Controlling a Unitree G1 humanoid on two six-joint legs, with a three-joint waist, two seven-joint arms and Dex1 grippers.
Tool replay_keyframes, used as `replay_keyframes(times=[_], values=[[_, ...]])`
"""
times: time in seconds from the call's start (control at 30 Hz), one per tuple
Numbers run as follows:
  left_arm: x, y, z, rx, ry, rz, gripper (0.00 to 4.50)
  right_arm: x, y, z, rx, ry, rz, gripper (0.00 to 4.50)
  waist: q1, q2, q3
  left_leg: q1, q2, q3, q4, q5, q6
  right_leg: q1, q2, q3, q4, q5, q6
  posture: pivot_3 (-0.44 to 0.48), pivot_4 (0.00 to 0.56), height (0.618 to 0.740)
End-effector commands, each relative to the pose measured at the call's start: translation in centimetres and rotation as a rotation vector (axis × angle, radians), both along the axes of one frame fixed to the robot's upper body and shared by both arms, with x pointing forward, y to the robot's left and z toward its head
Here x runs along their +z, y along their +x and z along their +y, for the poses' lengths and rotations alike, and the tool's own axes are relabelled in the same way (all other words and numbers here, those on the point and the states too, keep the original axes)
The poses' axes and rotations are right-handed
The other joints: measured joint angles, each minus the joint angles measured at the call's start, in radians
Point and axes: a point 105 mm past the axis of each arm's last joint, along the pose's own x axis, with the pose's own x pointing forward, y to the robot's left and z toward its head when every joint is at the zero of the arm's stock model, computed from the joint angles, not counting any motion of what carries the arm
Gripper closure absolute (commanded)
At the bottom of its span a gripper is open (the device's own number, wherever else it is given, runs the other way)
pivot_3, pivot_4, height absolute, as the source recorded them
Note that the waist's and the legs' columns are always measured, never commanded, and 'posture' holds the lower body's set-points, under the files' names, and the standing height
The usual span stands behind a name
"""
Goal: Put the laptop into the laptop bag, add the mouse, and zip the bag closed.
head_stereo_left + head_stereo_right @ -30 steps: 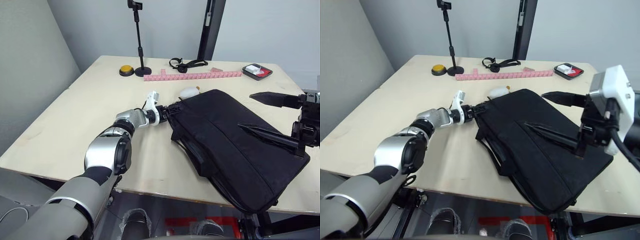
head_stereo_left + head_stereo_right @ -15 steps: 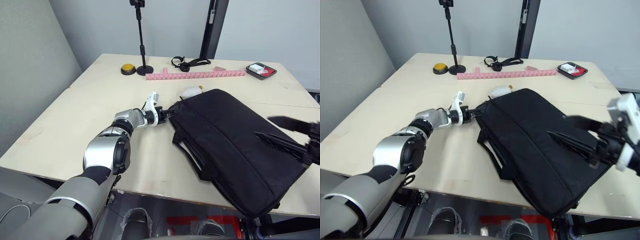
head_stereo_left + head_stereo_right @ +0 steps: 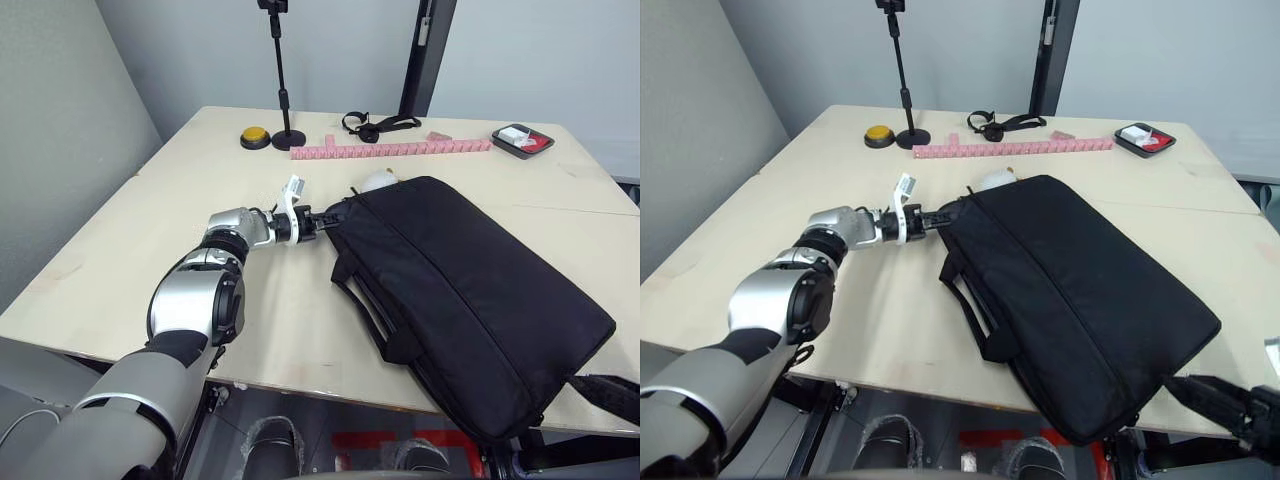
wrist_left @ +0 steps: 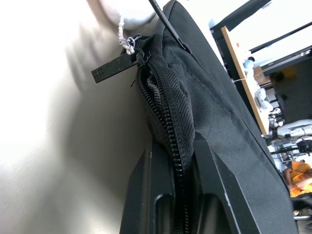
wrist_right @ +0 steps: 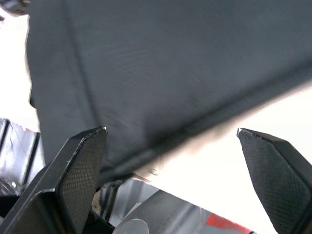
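The black laptop bag [image 3: 470, 290] lies flat and slanted on the wooden table [image 3: 150, 230], handles toward the front edge. My left gripper [image 3: 322, 215] is shut on the bag's far-left corner. In the left wrist view its fingers [image 4: 146, 190] pinch the zipper edge just below the black zipper pull [image 4: 114, 67]. My right gripper [image 3: 1215, 398] hangs low over the table's front right part, beside the bag's corner. It stands wide open in the right wrist view, its fingertips [image 5: 83, 156] far apart at the bag's edge. The laptop and the mouse are out of view.
A lumpy white soft thing [image 3: 378, 180] sits right behind the bag's far corner. At the back stand a black pole stand [image 3: 285, 95], a yellow button [image 3: 254, 135], a pink strip [image 3: 390, 150], a black strap [image 3: 375, 125] and a small red-and-black tray [image 3: 522, 140].
My left gripper shut on the bag's corner and drew it a little to the left. My right arm dropped from above the bag to low over the table's front right part.
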Motion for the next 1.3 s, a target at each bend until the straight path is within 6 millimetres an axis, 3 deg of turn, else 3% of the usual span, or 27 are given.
replay_keyframes(times=[0.03, 0.17, 0.4, 0.53, 0.63, 0.83, 1.03, 1.13, 1.3], values=[[2.6, 0.2, 0.3, -0.006, -0.089, -0.072, 4.44, -1.4, 0.0, -0.6, -0.026, -0.014, 0.03, 0.0, 0.0, 0.0, 0.0, 0.0, 0.0, 0.0, 0.0, 0.0, 0.0, 0.0, 0.0, 0.0, 0.0, 0.0, 0.0, 0.0, 0.15, 0.733], [2.6, -0.1, 0.2, -0.017, -0.092, -0.066, 4.44, -2.4, 0.9, -0.6, -0.032, 0.005, 0.037, 0.0, -0.003, -0.001, 0.001, 0.0, 0.0, 0.0, 0.0, 0.0, 0.0, 0.001, 0.0, 0.0, 0.0, 0.0, 0.0, 0.0, 0.15, 0.733], [2.4, -0.7, 0.3, -0.043, -0.059, -0.077, 4.5, -2.1, 3.8, 0.6, 0.02, 0.026, -0.022, 2.17, -0.01, -0.002, 0.001, 0.001, 0.0, 0.0, 0.004, -0.001, -0.001, 0.002, 0.0, 0.0, 0.002, 0.002, -0.002, 0.0, 0.15, 0.733], [2.3, -1.1, 1.4, -0.034, -0.035, -0.091, 4.5, -0.5, 5.4, 2.3, 0.096, 0.017, -0.105, 3.51, -0.026, -0.002, 0.001, 0.001, 0.001, 0.0, 0.004, 0.002, 0.002, 0.002, 0.0, 0.0, 0.002, 0.003, -0.002, 0.0, 0.15, 0.733], [2.3, -1.5, 3.0, -0.009, -0.011, -0.102, 4.5, 0.6, 7.7, 3.1, 0.107, -0.058, -0.162, 4.41, -0.042, -0.002, 0.001, 0.001, 0.001, 0.0, 0.004, 0.002, 0.002, 0.002, 0.0, 0.0, 0.003, 0.003, -0.002, 0.0, 0.15, 0.733], [2.5, -2.9, 6.0, 0.062, 0.042, -0.12, 4.5, 3.8, 13.0, 6.3, 0.187, -0.187, -0.302, 4.41, -0.058, -0.001, 0.002, 0.001, 0.001, 0.002, 0.004, 0.002, 0.002, -0.001, 0.001, 0.002, 0.005, 0.003, -0.002, 0.0, 0.15, 0.733], [0.4, -6.0, 7.2, 0.122, 0.215, -0.142, 4.5, 4.0, 17.4, 8.2, 0.204, -0.382, -0.273, 4.41, -0.048, -0.001, 0.001, 0.0, 0.001, 0.002, 0.001, 0.005, 0.006, -0.002, 0.001, 0.002, 0.004, 0.002, -0.002, 0.0, 0.15, 0.733], [-0.8, -8.3, 7.0, 0.136, 0.29, -0.136, 4.5, 5.5, 19.3, 9.7, 0.232, -0.41, -0.304, 4.41, -0.044, -0.001, 0.001, 0.0, 0.001, 0.002, 0.002, 0.005, 0.006, -0.001, 0.001, 0.001, 0.003, 0.002, -0.003, 0.0, 0.15, 0.733], [-1.1, -12.2, 5.6, 0.104, 0.323, -0.119, 4.5, 7.1, 21.3, 11.3, 0.279, -0.446, -0.32, 4.41, -0.048, 0.0, 0.001, 0.0, 0.001, 0.003, 0.002, 0.005, 0.006, -0.001, 0.001, 0.002, 0.004, 0.002, -0.003, 0.0, 0.15, 0.733]])
